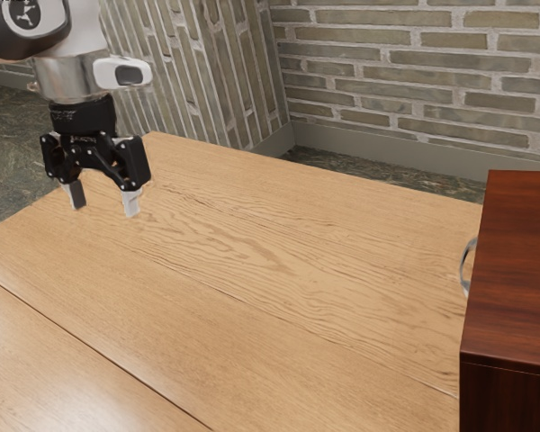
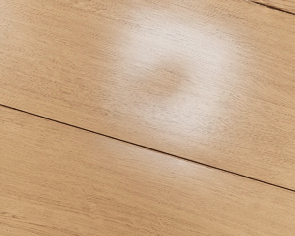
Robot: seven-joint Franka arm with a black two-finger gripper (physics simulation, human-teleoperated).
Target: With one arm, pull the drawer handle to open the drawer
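**Open pincer, drawer well apart**

Exterior view: the pincer (image 1: 103, 204) hangs empty, fingers spread, above the tabletop (image 1: 252, 270) near its far corner. The dark red drawer (image 1: 513, 270) stands at the opposite edge, its grey handle (image 1: 468, 265) facing the pincer. Wrist view: a seam (image 2: 137, 145) between planks.

**Open run of tabletop up to the cabinet**

The tabletop (image 1: 279, 261) gives free passage from the gripper (image 1: 103, 204), which hangs above it at the exterior view's left with fingers apart, across to the dark cabinet (image 1: 517, 270) at the right. The cabinet's body blocks that side, and its handle (image 1: 467, 265) juts into the free stretch. A brick wall (image 1: 414, 72) stands beyond the far edge.
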